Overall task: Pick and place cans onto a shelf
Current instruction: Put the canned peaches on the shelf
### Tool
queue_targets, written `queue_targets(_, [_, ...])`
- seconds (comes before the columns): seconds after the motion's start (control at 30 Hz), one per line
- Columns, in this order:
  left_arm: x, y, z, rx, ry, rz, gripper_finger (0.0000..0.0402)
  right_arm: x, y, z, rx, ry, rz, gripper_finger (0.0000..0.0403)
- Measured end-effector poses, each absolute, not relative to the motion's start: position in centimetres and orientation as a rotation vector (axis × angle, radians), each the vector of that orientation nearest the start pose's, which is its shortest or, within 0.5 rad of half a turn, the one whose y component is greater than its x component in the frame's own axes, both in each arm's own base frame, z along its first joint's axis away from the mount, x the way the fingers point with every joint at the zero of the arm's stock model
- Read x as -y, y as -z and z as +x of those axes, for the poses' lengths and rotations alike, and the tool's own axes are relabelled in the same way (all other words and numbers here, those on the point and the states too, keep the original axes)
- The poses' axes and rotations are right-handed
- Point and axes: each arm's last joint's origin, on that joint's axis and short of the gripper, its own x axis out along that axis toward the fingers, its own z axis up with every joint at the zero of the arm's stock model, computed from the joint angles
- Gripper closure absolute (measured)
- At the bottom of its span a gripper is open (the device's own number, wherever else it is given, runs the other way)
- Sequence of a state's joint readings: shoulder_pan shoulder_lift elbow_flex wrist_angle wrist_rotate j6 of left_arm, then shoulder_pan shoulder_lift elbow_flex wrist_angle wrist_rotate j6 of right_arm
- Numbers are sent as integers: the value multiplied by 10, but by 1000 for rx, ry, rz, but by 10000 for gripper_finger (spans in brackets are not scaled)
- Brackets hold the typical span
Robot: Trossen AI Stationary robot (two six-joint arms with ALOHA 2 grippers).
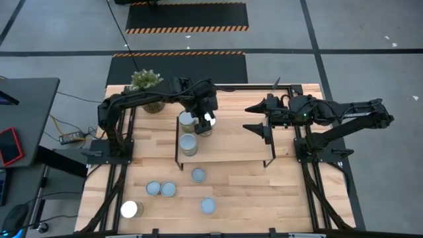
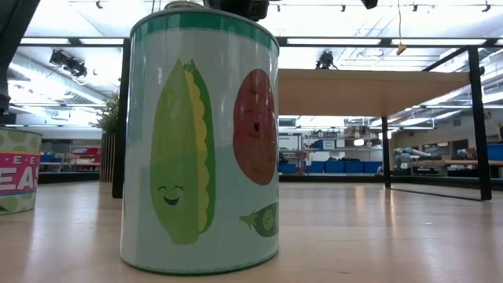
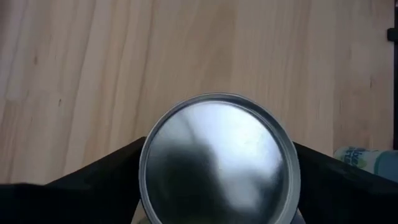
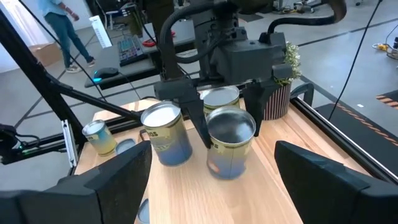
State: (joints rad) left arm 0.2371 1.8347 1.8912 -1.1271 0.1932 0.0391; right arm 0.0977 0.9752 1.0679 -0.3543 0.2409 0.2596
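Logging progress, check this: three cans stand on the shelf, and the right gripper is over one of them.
Wrong arm. The left gripper is over one of the three cans on the shelf; the right gripper hangs open at its other end. The high view shows it.

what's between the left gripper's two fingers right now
A can standing on the shelf sits between the left gripper's fingers, clearest in the right wrist view.

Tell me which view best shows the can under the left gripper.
The right wrist view: the can stands whole on the shelf, with the left gripper straddling it, fingers apart. The left wrist view shows only its lid. The high view shows it small and half hidden. The low view does not show it.
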Motion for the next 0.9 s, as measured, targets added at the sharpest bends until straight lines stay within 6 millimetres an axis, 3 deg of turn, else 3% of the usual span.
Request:
queue_targets(0.43, [-79,-347,368,-1065,-42,-86,49,-12,-380,203,-238,177,213,56])
queue_targets(0.9, [-78,-348,368,-1059,-60,-117,48,-13,-380,203,-238,170,222,56])
